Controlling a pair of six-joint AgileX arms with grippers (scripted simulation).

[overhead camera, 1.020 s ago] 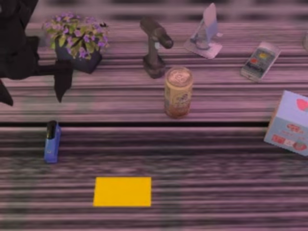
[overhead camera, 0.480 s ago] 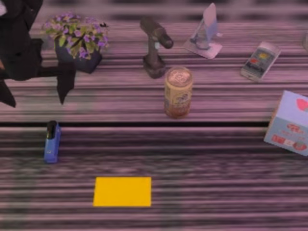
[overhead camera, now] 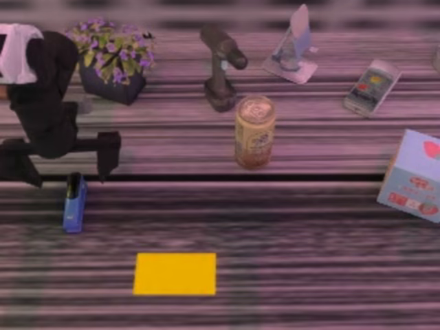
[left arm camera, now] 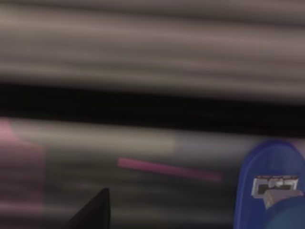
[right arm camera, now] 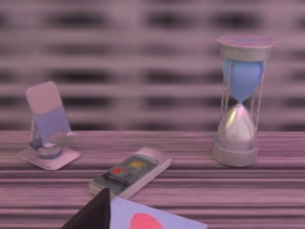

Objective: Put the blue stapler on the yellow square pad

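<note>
Lying flat near the table's left edge, the blue stapler (overhead camera: 74,204) points its black end toward the back, its long axis running front to back, which leaves its narrow sides free for a grasp from above; nothing holds it yet. The left gripper (overhead camera: 65,158) hangs just behind and above that black end with its two dark fingers spread wide apart, straddling a line that runs down the stapler's length, and the left wrist view shows the stapler's blue body (left arm camera: 271,186) close under the camera, so I judge this the approach before the pick. The yellow square pad (overhead camera: 174,273) lies bare toward the front, to the right of the stapler and apart from it, a short carry away. One stapler, one pad. Farther off stand one drink can (overhead camera: 254,131), one flower pot (overhead camera: 112,60), one phone stand (overhead camera: 293,47), one mobile phone, one pale-blue carton (overhead camera: 414,175) and one hourglass (right arm camera: 240,100). The right arm is out of the top view, its fingers unreadable
</note>
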